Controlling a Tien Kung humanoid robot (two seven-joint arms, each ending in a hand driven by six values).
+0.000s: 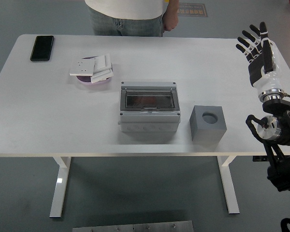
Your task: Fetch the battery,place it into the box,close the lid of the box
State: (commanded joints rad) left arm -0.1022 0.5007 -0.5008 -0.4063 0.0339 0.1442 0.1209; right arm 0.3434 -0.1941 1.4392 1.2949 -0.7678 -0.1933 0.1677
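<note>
A grey box (pixel 149 109) with a dark see-through lid stands at the table's middle, lid down. A dark shape shows faintly through the lid; I cannot tell what it is. No battery shows in the open. A grey cube (pixel 208 123) with a round hole in its top stands right of the box. My right hand (pixel 257 47) is raised over the table's right edge, fingers spread and empty, far from the box. The left arm is out of view.
A black phone (pixel 42 48) lies at the far left. A pink dish (pixel 94 72) with white plates stacked on it sits left of and behind the box. A person (pixel 130 14) stands at the far side, one hand hanging down.
</note>
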